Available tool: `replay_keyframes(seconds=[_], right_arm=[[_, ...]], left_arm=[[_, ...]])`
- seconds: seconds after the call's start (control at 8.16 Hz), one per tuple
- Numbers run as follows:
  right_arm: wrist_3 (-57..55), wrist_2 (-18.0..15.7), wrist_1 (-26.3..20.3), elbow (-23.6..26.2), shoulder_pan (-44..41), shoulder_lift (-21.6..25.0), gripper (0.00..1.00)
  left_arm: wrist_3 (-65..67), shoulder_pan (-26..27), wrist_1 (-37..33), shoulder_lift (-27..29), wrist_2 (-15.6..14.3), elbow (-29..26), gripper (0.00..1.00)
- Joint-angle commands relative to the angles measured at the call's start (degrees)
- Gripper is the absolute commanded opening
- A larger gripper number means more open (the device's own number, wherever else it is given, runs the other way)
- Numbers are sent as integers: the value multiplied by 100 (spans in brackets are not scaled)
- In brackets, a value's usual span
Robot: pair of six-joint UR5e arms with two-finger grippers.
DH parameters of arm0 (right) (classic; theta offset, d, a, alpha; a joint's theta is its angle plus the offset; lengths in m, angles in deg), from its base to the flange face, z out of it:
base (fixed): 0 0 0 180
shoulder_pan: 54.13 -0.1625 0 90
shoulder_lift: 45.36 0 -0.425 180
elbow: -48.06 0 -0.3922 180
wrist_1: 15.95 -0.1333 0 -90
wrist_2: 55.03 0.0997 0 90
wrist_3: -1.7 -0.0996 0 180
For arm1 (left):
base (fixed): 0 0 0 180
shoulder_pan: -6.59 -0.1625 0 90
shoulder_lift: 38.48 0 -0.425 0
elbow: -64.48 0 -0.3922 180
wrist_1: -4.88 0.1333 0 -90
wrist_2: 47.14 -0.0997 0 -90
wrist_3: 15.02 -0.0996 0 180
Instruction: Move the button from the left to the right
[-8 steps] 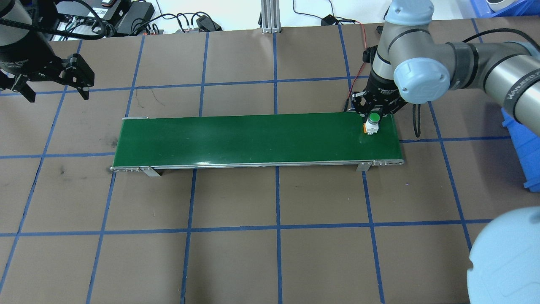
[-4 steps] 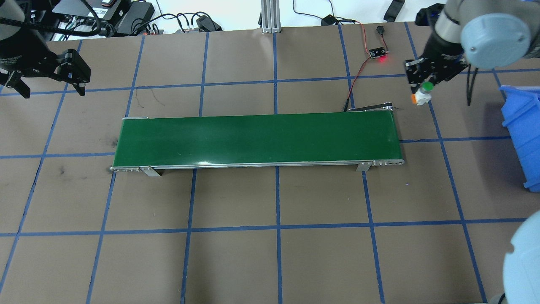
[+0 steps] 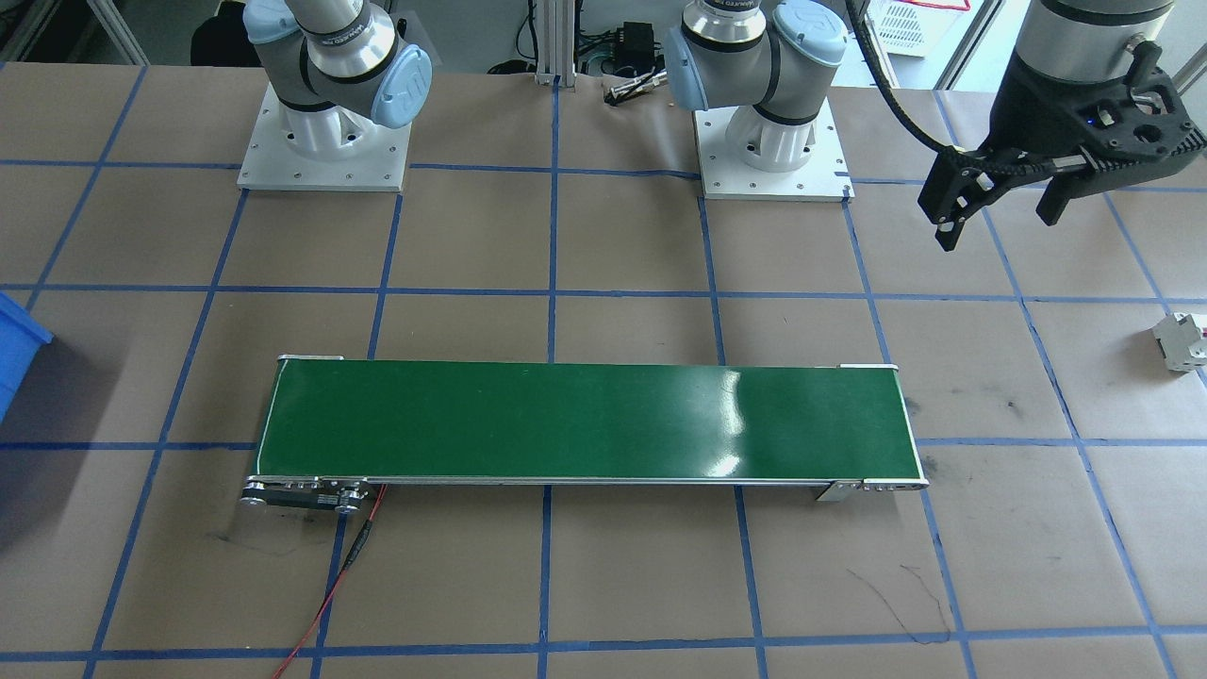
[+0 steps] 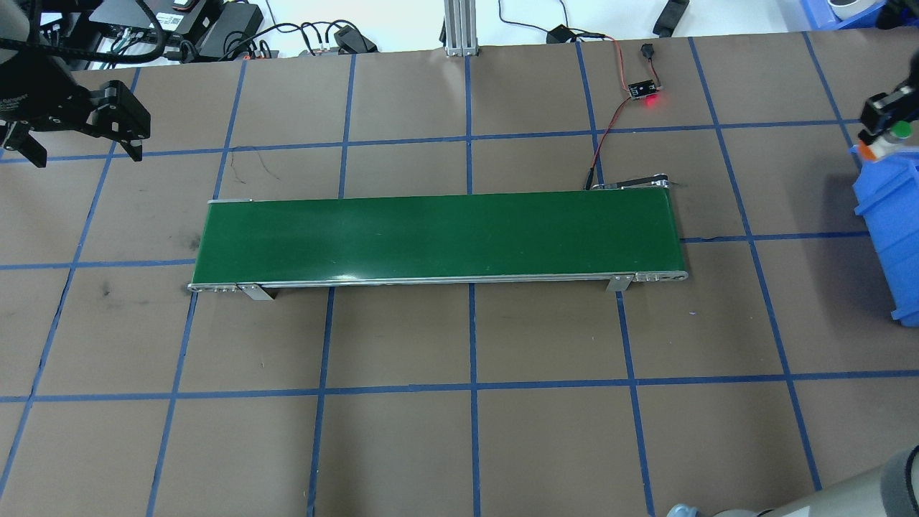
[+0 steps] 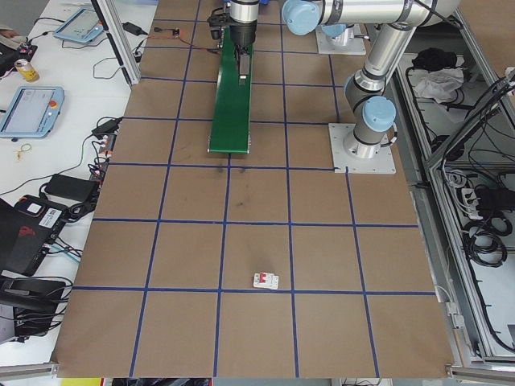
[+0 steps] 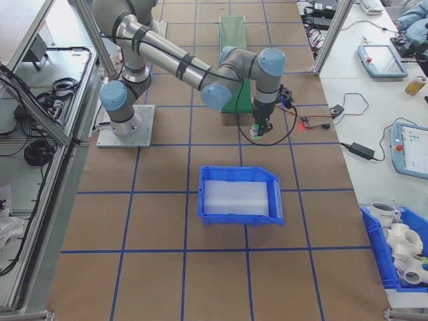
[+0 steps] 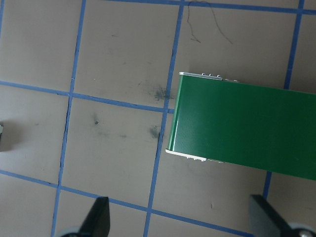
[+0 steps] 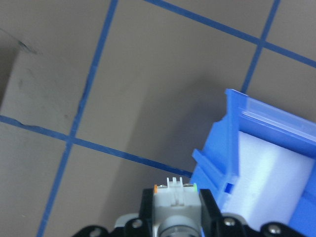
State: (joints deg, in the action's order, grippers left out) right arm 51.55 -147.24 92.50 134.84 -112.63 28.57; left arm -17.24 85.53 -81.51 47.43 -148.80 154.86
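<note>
The button (image 4: 890, 138), green cap on a white body, hangs in the air at the right edge of the overhead view. My right gripper (image 4: 884, 123) is shut on it, just beside the near corner of the blue bin (image 4: 889, 215). From the right wrist, the button (image 8: 175, 203) sits between the fingers with the bin's corner (image 8: 231, 129) close ahead. The right side view shows the button (image 6: 255, 130) between the belt's end and the bin (image 6: 237, 172). My left gripper (image 4: 80, 149) hovers open with nothing in it, past the belt's left end, its fingers (image 7: 97, 218) wide apart.
A green conveyor belt (image 4: 438, 235) lies across the table's middle. A small board with a red light (image 4: 644, 90) and its wire sit behind the belt's right end. A white breaker block (image 3: 1179, 341) lies on the table's left side.
My right gripper lifted the button off the belt's right end and carried it rightward to the blue bin's corner. The left gripper drifted slightly outward, still open.
</note>
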Motion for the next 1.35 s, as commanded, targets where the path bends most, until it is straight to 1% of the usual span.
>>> replay_keyframes(seconds=[0.0,0.12,0.25,0.37,0.49,0.61,0.74,0.86,0.98,1.1,1.23], right_arm=[[2275,325,236,-161,1031,-132,12],[3450,118,569,-152,1077,-393,13],[4297,-172,642,-83,1130,-579,13],[5097,-383,1051,5,1165,-711,16],[5723,-568,1229,154,1200,-852,17],[6190,-518,1370,208,1279,-966,20],[6386,-378,1398,304,1384,-1176,26],[6423,-255,1398,340,1411,-1317,29],[6545,-228,1398,357,1446,-1345,35],[6599,-53,1398,410,1455,-1345,71],[6626,70,1398,436,1490,-1337,100]], left_arm=[[2,-1,0,31,6,129,100],[2,-18,17,109,6,147,100],[-32,-19,17,136,-3,165,100],[11,-19,17,136,-12,174,100],[11,-19,26,154,6,148,100],[11,16,26,154,6,156,100],[3,17,26,145,-3,165,100],[2,17,26,154,-3,165,100],[11,17,26,154,6,165,100],[11,17,26,154,6,165,100],[11,17,26,171,6,182,100]])
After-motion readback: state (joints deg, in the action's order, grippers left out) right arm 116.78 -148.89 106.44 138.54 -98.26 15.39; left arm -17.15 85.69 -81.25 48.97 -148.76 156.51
